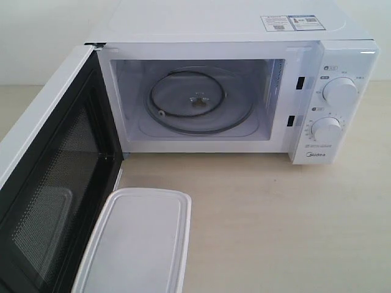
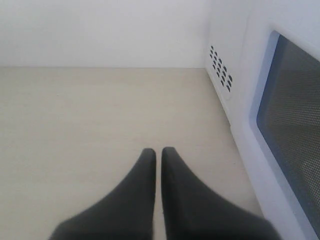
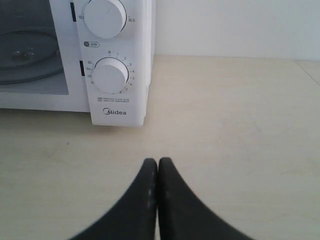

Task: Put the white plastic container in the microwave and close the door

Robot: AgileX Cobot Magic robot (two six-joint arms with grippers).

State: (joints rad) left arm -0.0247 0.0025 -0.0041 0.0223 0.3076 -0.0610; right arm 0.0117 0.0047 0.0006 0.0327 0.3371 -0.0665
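- the microwave carries the brand "midea" in grey at the foot of its control panel, readable in the exterior and right wrist views.
- the lower dial is ringed with small numerals, and the upper dial has tiny marks too small to read.
- two stickers lie on the microwave's top, their print too small to read.
- the left fingers are pressed nearly together with only a thin slit between them. they hold nothing and hang over bare worktop beside the door's outer window.
- the right fingers are pressed together, grip nothing, and point toward the control panel.
- the door stands wide open, and the glass turntable is bare.
- the white plastic container lies lidded on the worktop in front of the microwave, just beside the door's black inner face.
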